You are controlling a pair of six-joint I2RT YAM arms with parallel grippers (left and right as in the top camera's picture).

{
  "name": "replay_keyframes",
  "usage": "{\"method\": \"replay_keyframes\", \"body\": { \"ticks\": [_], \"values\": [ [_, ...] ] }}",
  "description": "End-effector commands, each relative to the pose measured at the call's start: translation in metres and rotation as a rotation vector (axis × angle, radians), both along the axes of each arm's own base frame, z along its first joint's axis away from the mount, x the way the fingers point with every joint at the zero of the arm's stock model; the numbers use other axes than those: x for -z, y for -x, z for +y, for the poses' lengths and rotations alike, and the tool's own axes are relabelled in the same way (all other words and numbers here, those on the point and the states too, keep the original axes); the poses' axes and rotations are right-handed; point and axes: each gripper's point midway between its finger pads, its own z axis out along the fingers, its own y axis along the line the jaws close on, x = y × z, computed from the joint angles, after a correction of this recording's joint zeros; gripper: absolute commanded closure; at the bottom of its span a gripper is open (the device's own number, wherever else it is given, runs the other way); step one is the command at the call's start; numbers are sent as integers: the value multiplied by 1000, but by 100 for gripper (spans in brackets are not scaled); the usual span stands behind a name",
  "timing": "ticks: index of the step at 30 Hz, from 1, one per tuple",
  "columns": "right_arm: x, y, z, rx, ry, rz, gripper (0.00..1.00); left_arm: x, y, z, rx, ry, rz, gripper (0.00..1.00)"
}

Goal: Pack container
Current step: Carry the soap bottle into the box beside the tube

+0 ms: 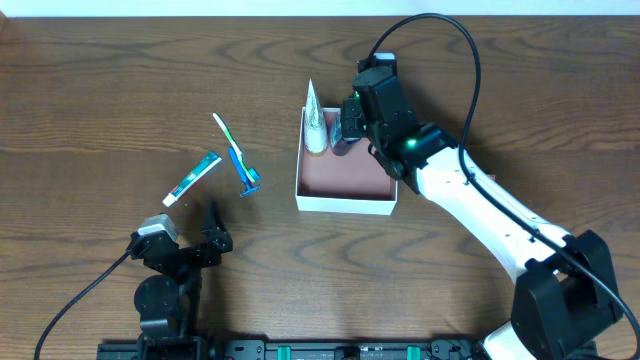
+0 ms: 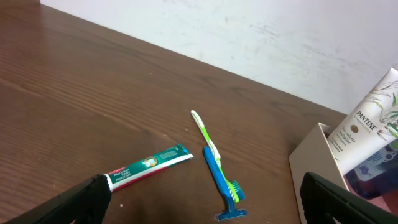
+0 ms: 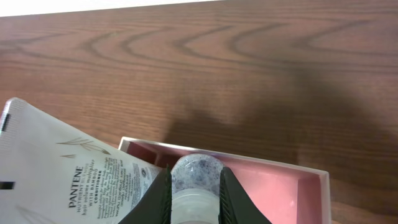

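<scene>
Nearby, toothpaste, toothbrush, razor left of container.

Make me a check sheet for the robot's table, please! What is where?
Surface: dark wooden table.
Job's things: box, white walls, pink inside; a Pantene tube leans in its far left corner, with a bottle next to it.
Clutter: toothpaste, toothbrush and what looks like a blue razor lie loose on the table, left of the box.
Pincers: left pincer open and holding nothing, near the toothpaste; right pincer shut on the bottle, inside the box.
Cables: one black cable loops over the right arm; another trails from the left arm.
Surroundings: white wall behind the table.
</scene>
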Motion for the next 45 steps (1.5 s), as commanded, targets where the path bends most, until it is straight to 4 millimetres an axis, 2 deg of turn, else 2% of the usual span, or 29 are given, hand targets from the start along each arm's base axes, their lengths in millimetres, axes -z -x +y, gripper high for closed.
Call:
{"method": "replay_keyframes", "body": {
  "ticks": [1, 9, 35, 36, 39, 45],
  "values": [
    [-4, -5, 6, 15, -14, -23, 89, 15, 0, -1, 9, -4, 37, 2],
    [8, -9, 8, 15, -5, -10, 89, 15, 0, -1, 9, -4, 37, 2],
    [3, -11, 12, -7, 2, -39, 85, 15, 0, -1, 9, -4, 37, 2],
    [3, -11, 13, -8, 2, -39, 84, 15, 0, -1, 9, -4, 37, 2],
    [3, -11, 13, -13, 4, -39, 73, 16, 0, -1, 9, -4, 38, 2],
    [3, -11, 14, -18, 2, -41, 69, 15, 0, -1, 9, -4, 37, 2]
  ]
}}
